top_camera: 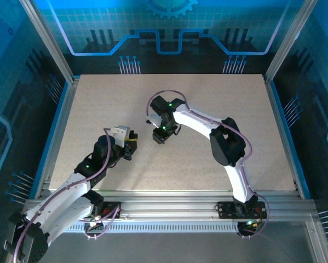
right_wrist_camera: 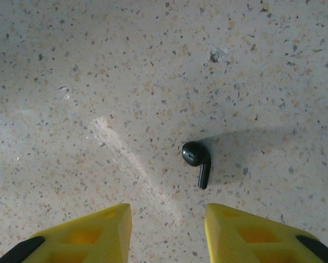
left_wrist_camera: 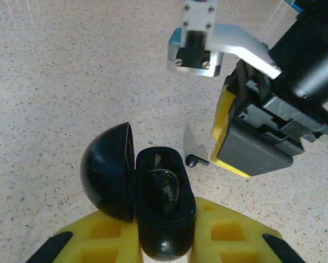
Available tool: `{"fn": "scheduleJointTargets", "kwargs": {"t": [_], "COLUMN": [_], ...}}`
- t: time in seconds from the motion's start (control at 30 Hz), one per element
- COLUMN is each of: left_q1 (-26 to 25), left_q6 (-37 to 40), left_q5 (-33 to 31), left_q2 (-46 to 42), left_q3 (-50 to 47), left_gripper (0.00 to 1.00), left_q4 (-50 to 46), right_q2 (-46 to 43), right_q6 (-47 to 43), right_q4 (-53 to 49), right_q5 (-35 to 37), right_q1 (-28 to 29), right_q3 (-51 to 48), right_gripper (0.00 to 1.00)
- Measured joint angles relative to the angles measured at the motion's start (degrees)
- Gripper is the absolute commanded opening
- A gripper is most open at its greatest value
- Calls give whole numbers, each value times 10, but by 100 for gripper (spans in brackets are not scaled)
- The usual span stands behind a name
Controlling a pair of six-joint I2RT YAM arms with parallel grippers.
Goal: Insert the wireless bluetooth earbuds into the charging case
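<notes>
In the grip of the left fingers [left_wrist_camera: 103,241], the open case [left_wrist_camera: 164,208] shows unclear contents; parted right fingers [right_wrist_camera: 98,235] hold nothing.

Your desk [top_camera: 229,104] is a pale, speckled top. Near its middle you'll see one black earbud [right_wrist_camera: 197,159] lying on its side, with the stem flat on the surface.

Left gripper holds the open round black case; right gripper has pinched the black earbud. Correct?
No. The black short-stemmed earbud lies loose on the speckled table ahead of the open right gripper, per the right wrist view. The left gripper does hold the round black case.
</notes>
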Motion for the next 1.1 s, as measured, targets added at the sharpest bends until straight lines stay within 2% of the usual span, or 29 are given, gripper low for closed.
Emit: {"fn": "scheduleJointTargets", "kwargs": {"t": [0.67, 1.1], "left_q1": [1, 3], "left_q6": [0, 1], "left_q5": [-3, -3], "left_q2": [-2, -2], "left_q3": [0, 0], "left_gripper": [11, 11], "left_q4": [-10, -12], "right_q2": [97, 110], "right_q6": [-10, -18], "right_q4": [-21, -28], "right_q5": [30, 43], "right_q1": [3, 8], "right_q3": [82, 89], "right_gripper": [40, 37]}}
